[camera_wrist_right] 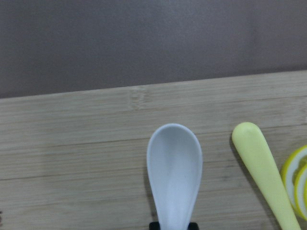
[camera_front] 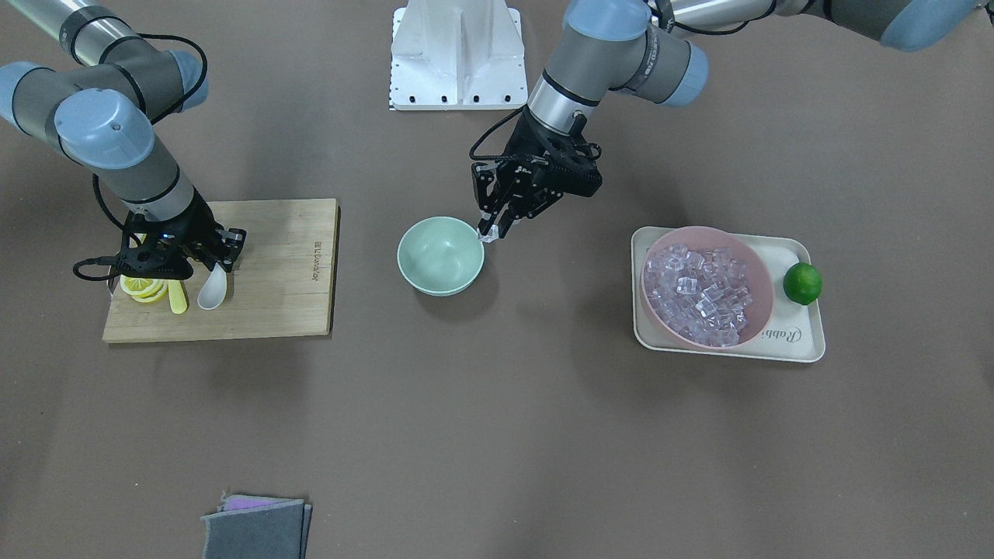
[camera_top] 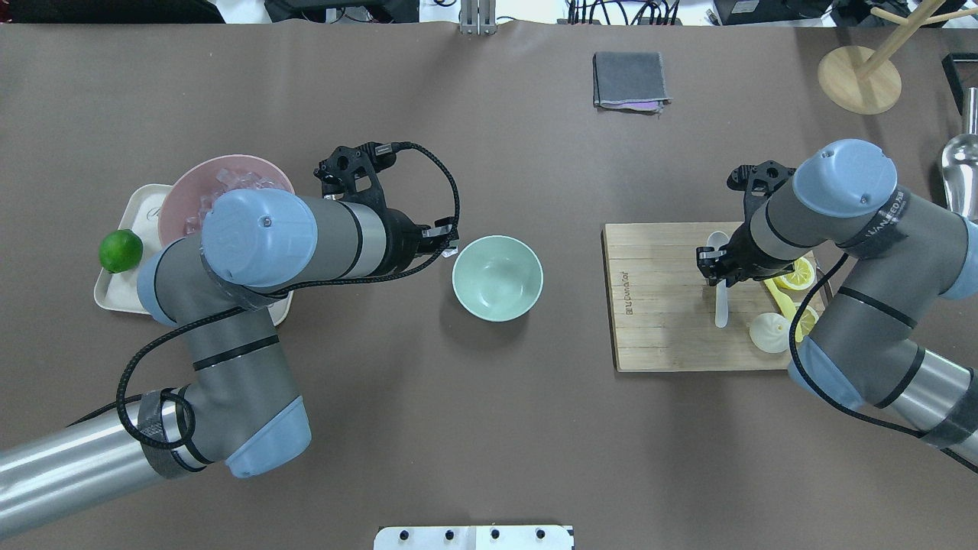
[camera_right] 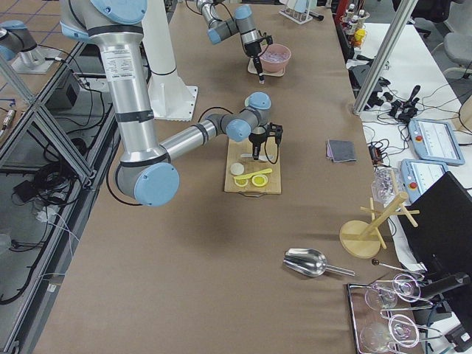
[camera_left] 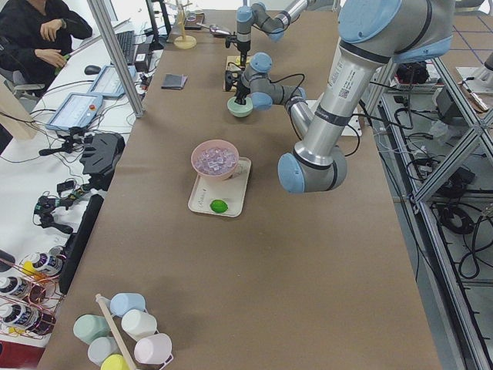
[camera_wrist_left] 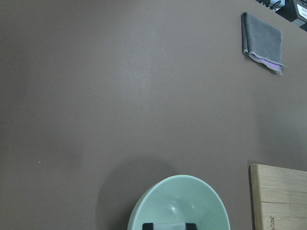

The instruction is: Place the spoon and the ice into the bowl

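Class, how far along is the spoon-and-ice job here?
Nothing is done: the mint-green bowl is empty. In hand: the left hand holds an ice cube at its rim; the right hand grips the white soup spoon at the cutting board. Left: both go in.

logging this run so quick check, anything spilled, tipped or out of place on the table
Nothing stands out. The mint-green bowl sits upright and empty, the pink bowl of ice stands level on its tray, and the white spoon lies on the cutting board.
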Controlling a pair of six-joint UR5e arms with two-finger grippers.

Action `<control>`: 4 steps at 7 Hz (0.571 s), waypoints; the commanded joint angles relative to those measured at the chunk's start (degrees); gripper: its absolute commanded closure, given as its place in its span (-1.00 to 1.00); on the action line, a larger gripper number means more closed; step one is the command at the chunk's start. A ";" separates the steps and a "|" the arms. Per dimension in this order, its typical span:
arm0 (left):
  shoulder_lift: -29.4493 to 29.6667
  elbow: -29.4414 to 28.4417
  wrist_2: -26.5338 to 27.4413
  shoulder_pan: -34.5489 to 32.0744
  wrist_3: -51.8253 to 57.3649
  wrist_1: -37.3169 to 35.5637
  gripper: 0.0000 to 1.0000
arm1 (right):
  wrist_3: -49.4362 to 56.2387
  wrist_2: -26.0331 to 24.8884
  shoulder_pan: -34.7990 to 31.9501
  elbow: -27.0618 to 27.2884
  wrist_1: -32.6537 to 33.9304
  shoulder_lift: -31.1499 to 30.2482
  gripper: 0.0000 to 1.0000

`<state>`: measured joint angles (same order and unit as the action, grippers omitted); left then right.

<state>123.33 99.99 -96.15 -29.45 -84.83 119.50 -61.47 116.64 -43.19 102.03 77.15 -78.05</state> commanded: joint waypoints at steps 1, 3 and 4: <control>0.51 -0.59 0.08 0.96 -0.24 0.03 1.00 | -0.06 4.71 -3.11 2.73 0.46 0.53 1.00; 4.09 -4.43 1.65 2.64 -0.33 0.03 1.00 | -0.06 5.18 -4.18 3.96 0.37 1.32 1.00; 5.85 -6.98 1.75 2.90 -0.25 0.20 1.00 | -0.06 5.53 -4.79 4.49 0.37 1.41 1.00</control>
<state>126.97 95.85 -94.91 -27.09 -85.11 119.58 -61.52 121.73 -47.24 105.76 77.52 -76.86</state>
